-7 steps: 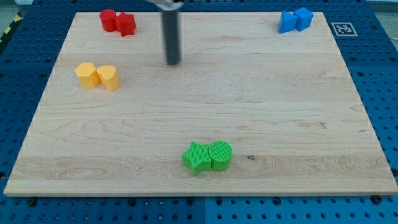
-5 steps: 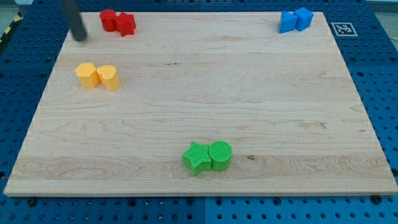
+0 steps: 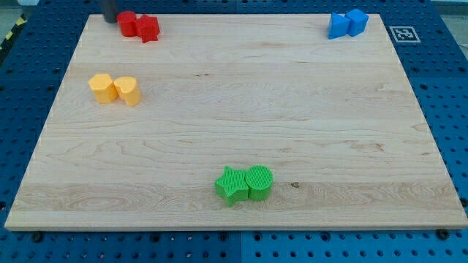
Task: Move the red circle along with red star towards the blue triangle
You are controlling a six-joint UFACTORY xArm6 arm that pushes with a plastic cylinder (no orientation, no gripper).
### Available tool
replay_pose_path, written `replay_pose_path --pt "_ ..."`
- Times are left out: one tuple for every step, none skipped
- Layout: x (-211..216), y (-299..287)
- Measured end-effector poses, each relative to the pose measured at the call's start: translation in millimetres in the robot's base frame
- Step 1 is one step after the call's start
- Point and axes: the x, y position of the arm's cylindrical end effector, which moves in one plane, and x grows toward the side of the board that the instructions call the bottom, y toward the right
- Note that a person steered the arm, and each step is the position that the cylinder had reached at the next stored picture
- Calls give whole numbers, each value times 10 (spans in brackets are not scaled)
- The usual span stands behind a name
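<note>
The red circle (image 3: 127, 23) sits at the view's top left of the board, touching the red star (image 3: 148, 28) on its right. My tip (image 3: 110, 20) is at the view's top edge, just left of the red circle, close to or touching it. The blue triangle (image 3: 337, 26) lies at the view's top right, touching another blue block (image 3: 357, 21) on its right.
A yellow pair of blocks (image 3: 115, 89) stands at the view's left. A green star (image 3: 232, 185) and green circle (image 3: 259, 181) touch each other near the view's bottom middle. The wooden board (image 3: 234, 109) lies on a blue pegboard.
My tip moved from the board's upper middle to the far left, then up to just left of the red circle. No block has visibly moved.
</note>
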Motion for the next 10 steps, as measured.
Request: replay_pose_path --pt "87 195" --pt "105 212" --pt "145 -108" --pt "178 -244" --pt "225 -232" --pt "280 -153" --pt "283 -3" --pt "267 141" --pt "282 323" --pt "402 509"
